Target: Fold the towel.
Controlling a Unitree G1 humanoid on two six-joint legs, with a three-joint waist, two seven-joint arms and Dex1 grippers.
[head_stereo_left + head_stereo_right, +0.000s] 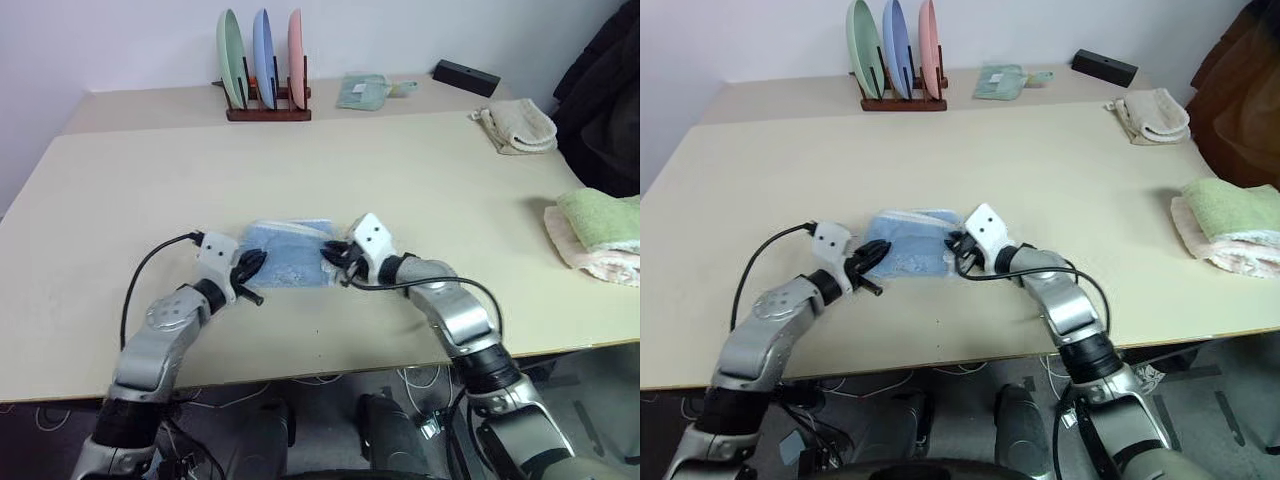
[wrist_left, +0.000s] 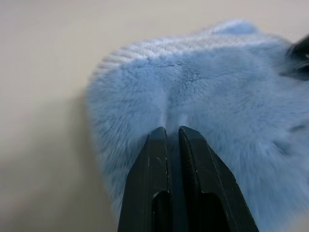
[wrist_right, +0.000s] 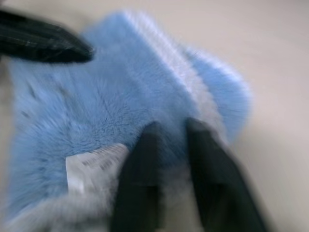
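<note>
Head view: the light blue towel (image 1: 288, 252) lies folded small on the near middle of the table (image 1: 400, 190), between the left gripper (image 1: 248, 268) and right gripper (image 1: 336, 258). A wooden rack (image 1: 267, 108) at the far edge holds three upright plates (image 1: 262, 55).

Left wrist view: fingers (image 2: 153, 159) clenched on towel pile.

Right wrist view: fingers (image 3: 145, 159) parted over the towel beside a white label (image 3: 94, 162).

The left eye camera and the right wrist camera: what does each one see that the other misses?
Left eye alone: the whole table, a rack of plates, folded cloths at the right edge, and both arms.
Right wrist alone: a white label on the towel.
Both: the blue towel, the right gripper at one end, the left gripper at the other.
</note>
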